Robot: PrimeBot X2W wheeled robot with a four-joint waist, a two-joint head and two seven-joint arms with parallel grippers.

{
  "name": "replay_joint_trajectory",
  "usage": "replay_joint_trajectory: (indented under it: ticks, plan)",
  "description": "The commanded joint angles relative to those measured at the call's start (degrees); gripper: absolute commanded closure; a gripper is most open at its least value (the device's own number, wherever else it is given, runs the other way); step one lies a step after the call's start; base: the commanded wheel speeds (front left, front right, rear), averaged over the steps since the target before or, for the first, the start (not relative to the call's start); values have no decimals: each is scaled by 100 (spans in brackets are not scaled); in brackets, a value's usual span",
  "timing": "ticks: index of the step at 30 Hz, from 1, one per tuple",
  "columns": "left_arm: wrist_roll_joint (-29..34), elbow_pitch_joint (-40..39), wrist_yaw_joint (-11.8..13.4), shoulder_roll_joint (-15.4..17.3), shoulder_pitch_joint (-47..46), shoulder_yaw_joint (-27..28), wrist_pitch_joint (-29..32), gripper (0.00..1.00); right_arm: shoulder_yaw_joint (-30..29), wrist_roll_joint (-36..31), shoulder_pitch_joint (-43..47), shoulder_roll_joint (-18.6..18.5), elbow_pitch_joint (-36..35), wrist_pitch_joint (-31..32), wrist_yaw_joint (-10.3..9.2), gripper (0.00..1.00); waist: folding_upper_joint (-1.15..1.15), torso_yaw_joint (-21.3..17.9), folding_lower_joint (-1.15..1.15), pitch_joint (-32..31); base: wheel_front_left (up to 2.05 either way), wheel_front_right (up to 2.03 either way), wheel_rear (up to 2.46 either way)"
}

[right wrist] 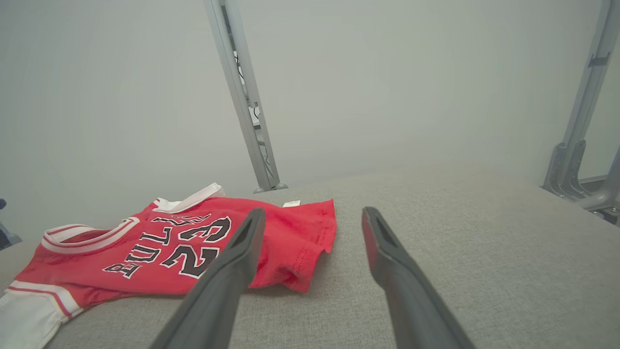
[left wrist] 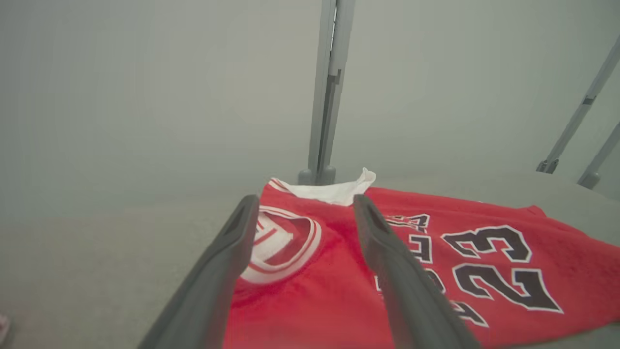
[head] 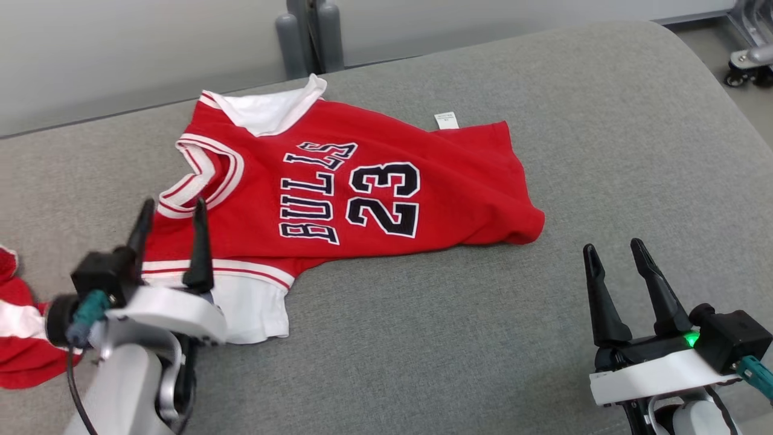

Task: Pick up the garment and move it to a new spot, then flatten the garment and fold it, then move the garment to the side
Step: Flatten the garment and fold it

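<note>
The garment (head: 362, 151) is a red jersey with white sleeves and "BULLS 23" in black. It lies spread on the grey padded surface (head: 483, 338), slightly rumpled at its right hem. My left gripper (head: 173, 205) is open over the jersey's neck end, with nothing between its fingers. In the left wrist view the left gripper (left wrist: 305, 201) frames the striped neck opening of the garment (left wrist: 315, 291). My right gripper (head: 613, 246) stands open over bare surface, right of the hem and apart from it. The right wrist view shows the right gripper (right wrist: 314, 213) with the garment (right wrist: 145, 252) to its left.
A second red and white cloth (head: 18, 326) lies at the left edge of the surface. Grey metal posts (head: 311, 36) stand behind the far edge. A wheeled base (head: 749, 63) sits on the floor at the upper right. The surface's right edge curves away.
</note>
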Motion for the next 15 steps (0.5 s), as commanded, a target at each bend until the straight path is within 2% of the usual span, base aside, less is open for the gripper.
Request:
replay_joint_trajectory:
  ticks: [1,3,9,15]
  plan:
    - [-103,-126,120,-118,310,-25,92,0,-30,-58,55,-33,11,-33,1,0,0,214,0,-191,0,0,0]
    - [-211,-227,263,-224,630,3,213,0,-35,-89,63,-33,17,-33,1,0,0,282,0,-239,0,0,0]
    - [-502,-441,455,-508,1172,-25,519,0,-6,-120,111,-32,59,-33,1,0,0,392,0,-311,0,0,0]
    - [-731,-371,347,-715,1433,-266,996,0,34,-129,128,-32,199,-33,1,0,0,422,0,-337,0,0,0]
